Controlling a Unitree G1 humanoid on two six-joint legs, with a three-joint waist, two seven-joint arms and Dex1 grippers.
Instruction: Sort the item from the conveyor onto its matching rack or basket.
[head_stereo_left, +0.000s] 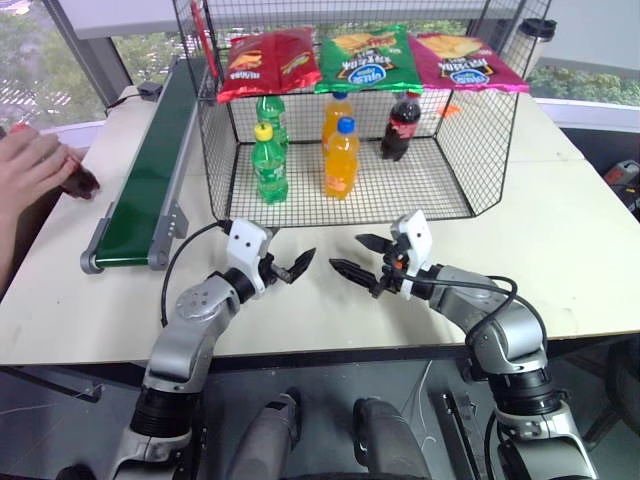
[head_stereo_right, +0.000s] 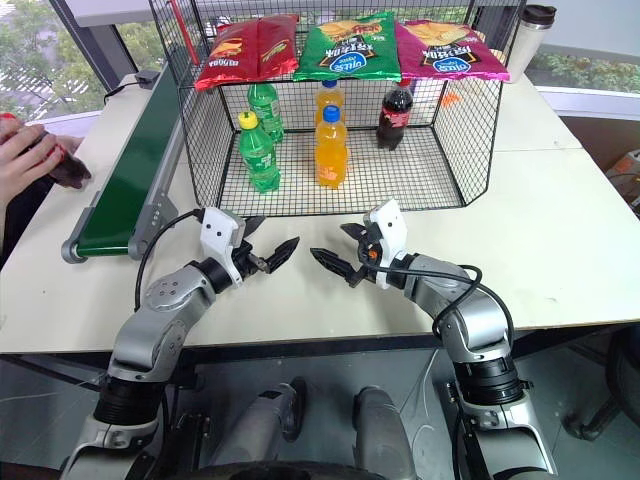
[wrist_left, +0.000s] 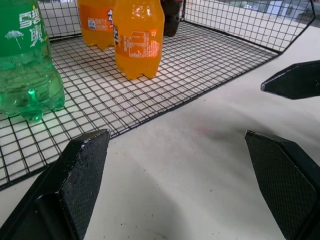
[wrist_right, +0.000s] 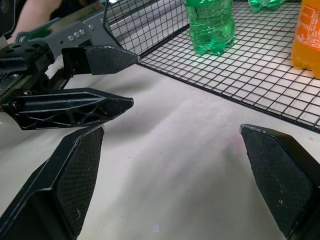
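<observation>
Two robot arms reach forward over a pale worktop (head_stereo_left: 560, 260), and both grippers are empty with their fingers spread apart. At the far left edge, a person's hand (head_stereo_left: 30, 165) holds a small cola bottle (head_stereo_left: 78, 180) with dark liquid, just left of the conveyor (head_stereo_left: 150, 165); the hand covers most of the bottle. The conveyor, a long dark green belt in a grey frame, runs away from the robot along the left side of the worktop. The bottle in the hand is well apart from both grippers, farther away and to their left.

Right of the belt stands the black wire cage (head_stereo_left: 480, 140), open toward the robot. On its grid floor stand two green soda bottles (head_stereo_left: 268, 160), then two orange soda bottles (head_stereo_left: 341, 155), then a second cola bottle (head_stereo_left: 402, 125) toward the right rear. Three crisp bags (head_stereo_left: 365, 58), red, green and pink, lie across the cage's top shelf.

In front of the cage, the left gripper (head_stereo_left: 287, 265) and right gripper (head_stereo_left: 362, 258) hover above the bare worktop, pointing toward each other, near but not touching.
</observation>
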